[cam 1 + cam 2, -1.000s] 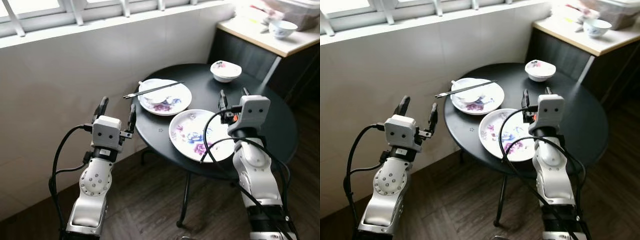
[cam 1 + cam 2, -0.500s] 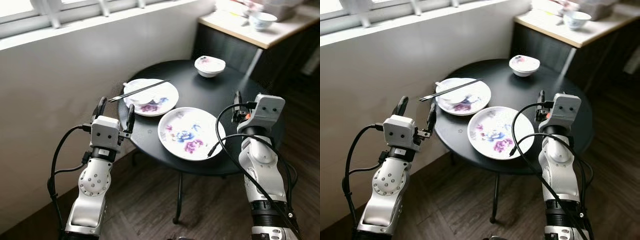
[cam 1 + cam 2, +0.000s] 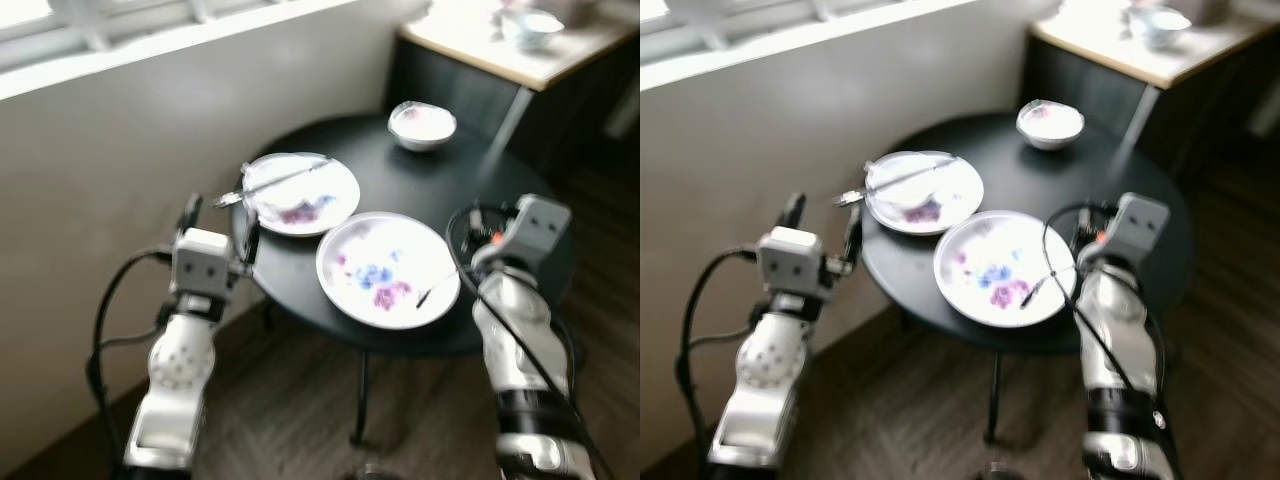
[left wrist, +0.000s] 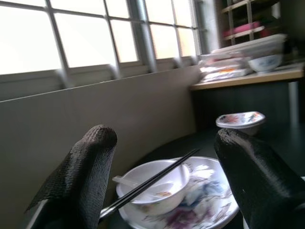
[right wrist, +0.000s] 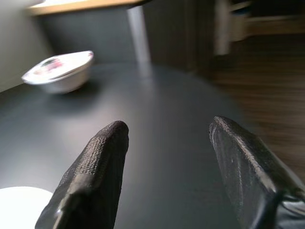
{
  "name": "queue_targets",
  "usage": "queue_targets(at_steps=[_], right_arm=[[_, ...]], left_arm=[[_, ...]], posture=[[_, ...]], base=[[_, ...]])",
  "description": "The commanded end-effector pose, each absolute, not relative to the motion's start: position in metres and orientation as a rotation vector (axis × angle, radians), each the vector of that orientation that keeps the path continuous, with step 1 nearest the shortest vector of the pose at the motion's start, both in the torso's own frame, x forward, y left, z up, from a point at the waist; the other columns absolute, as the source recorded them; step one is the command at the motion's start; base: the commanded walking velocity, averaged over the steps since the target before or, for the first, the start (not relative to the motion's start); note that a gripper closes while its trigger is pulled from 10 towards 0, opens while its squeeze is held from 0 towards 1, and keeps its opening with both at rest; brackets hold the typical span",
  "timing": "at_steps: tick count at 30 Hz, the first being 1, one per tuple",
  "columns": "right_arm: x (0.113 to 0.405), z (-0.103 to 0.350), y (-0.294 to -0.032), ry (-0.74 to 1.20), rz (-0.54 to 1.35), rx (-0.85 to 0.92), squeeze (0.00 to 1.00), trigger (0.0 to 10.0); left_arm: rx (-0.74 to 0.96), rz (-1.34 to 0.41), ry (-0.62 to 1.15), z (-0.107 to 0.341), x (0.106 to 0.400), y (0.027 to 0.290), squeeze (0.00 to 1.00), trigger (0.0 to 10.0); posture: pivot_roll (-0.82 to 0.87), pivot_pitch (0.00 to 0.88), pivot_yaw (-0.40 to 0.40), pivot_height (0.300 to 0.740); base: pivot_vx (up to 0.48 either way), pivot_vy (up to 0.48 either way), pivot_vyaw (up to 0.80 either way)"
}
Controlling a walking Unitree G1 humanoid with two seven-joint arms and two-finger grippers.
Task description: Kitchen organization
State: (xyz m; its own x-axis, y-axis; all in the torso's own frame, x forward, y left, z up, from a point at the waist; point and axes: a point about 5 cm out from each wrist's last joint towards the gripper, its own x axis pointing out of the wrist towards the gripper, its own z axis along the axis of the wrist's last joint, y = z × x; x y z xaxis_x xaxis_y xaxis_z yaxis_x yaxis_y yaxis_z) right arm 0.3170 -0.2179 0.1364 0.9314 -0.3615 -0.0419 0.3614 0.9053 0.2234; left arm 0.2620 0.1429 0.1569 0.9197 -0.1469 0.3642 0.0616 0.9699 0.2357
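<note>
We're standing at a small round black table (image 3: 500, 190) by the white wall under the window, head views a bit blurry. On it are two flowered plates: the near plate (image 3: 388, 268) sits at the front edge, and the far plate (image 3: 300, 193) behind it carries a white bowl (image 4: 153, 185) with a spoon (image 4: 127, 182) in it and a pair of black chopsticks (image 4: 151, 182) laid across the rim, tips sticking out past the table's edge. A small flowered bowl (image 3: 422, 125) sits alone at the back of the table.

Our left gripper (image 3: 218, 218) hovers just off the table's left edge, level with the far plate, fingers (image 4: 83, 176) spread wide and holding nothing. Our right gripper (image 5: 167, 167) is up over the table's right side, beside the near plate, also spread apart and empty. A wooden counter (image 3: 480, 55) with another bowl (image 3: 528, 27) stands further back on the right.
</note>
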Motion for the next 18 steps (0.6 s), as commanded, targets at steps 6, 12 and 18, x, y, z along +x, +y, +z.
queue_targets(at_steps=[6, 12, 18], right_arm=[[0.322, 0.127, -0.197, 0.117, -0.222, 0.173, 0.00, 10.0], [0.321, 0.120, -0.193, 0.183, -0.207, 0.192, 0.00, 10.0], [0.322, 0.108, -0.179, 0.344, -0.030, 0.222, 0.00, 10.0]], left_arm=[[0.243, -0.105, -0.369, 0.155, 0.262, 0.146, 0.00, 10.0], [0.243, -0.103, -0.364, 0.154, 0.262, 0.146, 0.00, 10.0], [0.247, -0.100, -0.352, 0.152, 0.263, 0.147, 0.00, 10.0]], posture=[[0.01, 0.024, -0.038, 0.740], [0.01, 0.025, -0.038, 0.740], [0.01, 0.022, -0.038, 0.740]], base=[[0.000, 0.000, -0.13], [0.000, 0.000, 0.00], [0.000, 0.000, 0.00]])
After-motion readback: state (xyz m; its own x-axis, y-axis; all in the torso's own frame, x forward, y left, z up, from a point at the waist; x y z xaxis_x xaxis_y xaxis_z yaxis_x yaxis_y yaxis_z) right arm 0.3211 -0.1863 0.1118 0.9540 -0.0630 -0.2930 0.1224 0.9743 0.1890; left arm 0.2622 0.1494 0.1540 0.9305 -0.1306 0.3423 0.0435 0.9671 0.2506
